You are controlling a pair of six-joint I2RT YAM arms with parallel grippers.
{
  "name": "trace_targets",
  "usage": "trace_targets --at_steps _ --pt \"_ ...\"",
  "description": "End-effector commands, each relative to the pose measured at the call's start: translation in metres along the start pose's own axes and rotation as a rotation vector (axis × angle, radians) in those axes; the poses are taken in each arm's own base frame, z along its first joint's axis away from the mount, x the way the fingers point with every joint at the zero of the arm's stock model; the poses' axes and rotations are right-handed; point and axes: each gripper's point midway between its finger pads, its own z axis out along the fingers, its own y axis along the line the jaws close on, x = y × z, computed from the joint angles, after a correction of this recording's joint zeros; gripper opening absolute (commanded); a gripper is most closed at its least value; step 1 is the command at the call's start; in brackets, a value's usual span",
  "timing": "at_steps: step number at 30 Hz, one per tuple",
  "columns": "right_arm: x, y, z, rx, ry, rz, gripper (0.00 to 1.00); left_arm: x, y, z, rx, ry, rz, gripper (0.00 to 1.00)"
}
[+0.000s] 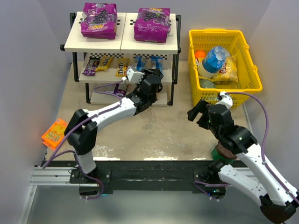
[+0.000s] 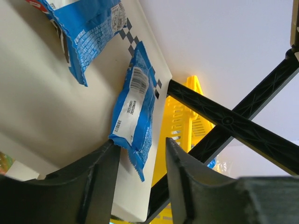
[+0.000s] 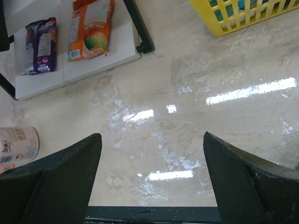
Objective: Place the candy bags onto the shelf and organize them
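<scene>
A yellow basket (image 1: pixel 216 32) holds a blue-capped bottle (image 1: pixel 214 59); an orange box (image 1: pixel 54 133) lies far left.

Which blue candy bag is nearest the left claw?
The blue bag showing its barcode, by the checkered shelf edge; the other blue bag lies farther from the left claw.

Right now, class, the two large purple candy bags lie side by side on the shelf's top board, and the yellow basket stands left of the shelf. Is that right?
No. The top external view shows the yellow basket standing right of the shelf, not left. The two large purple candy bags do lie side by side on its top board.
</scene>
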Motion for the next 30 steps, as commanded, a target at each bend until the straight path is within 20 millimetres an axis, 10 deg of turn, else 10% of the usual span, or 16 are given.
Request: trace_targets --at_steps 1,16,22,30 --pt "-0.008 0.002 0.001 0.001 -0.033 -0.003 0.93 -0.023 -0.008 -0.014 -0.029 -0.011 -0.014 0.51" --pt "-0.028 0.023 -0.018 -0.072 -0.042 -0.015 0.95 -0.039 0.039 -0.104 -0.027 0.283 0.253 0.63" --pt "-0.029 0.030 -0.019 -0.117 -0.043 -0.057 0.99 -0.099 0.085 -0.160 -0.059 0.360 0.622 0.65" --pt "-0.025 0.030 -0.005 -0.112 -0.053 -0.100 0.99 -0.221 0.068 -0.232 0.077 0.197 0.580 0.82"
